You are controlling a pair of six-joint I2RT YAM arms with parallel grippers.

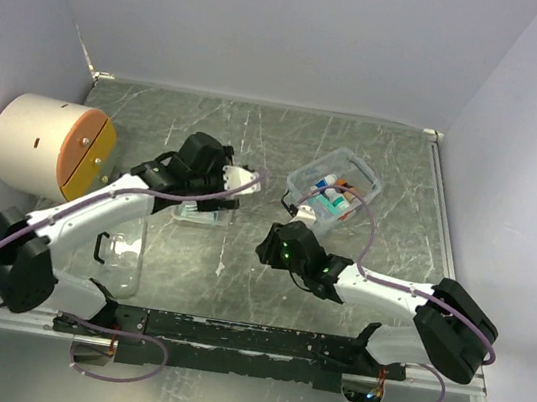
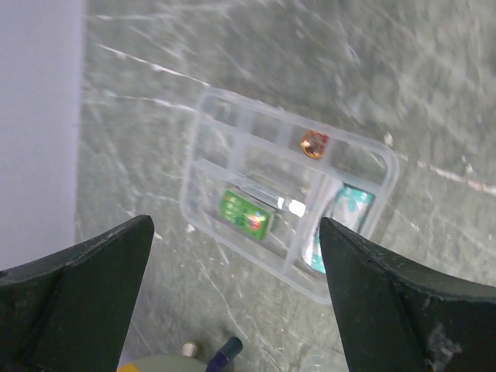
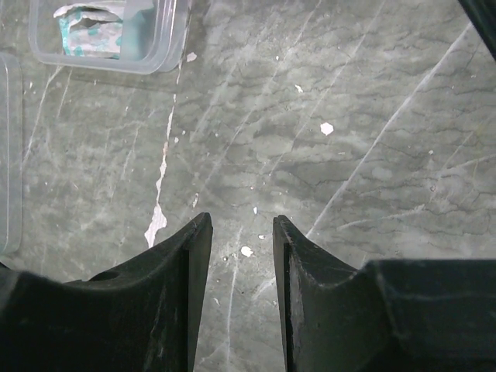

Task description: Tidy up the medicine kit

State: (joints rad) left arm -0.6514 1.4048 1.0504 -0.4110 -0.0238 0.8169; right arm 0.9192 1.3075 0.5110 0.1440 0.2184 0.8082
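A clear divided organizer tray (image 1: pixel 334 186) stands left of the table's centre. In the left wrist view the tray (image 2: pixel 203 203) holds a green packet (image 2: pixel 246 213), a small orange-brown round item (image 2: pixel 313 143) and a teal-and-white packet (image 2: pixel 346 217). My left gripper (image 1: pixel 248 178) hangs wide open and empty above the tray; its jaws (image 2: pixel 235 232) frame the tray. My right gripper (image 1: pixel 270 245) is low over bare table, its jaws (image 3: pixel 242 221) a little apart and empty.
A beige cylinder with an orange face (image 1: pixel 49 146) stands at the far left. A clear empty container (image 1: pixel 119 255) lies by the left arm's base; its edge may show in the right wrist view (image 3: pixel 8 155). Grey walls close the table's sides and back.
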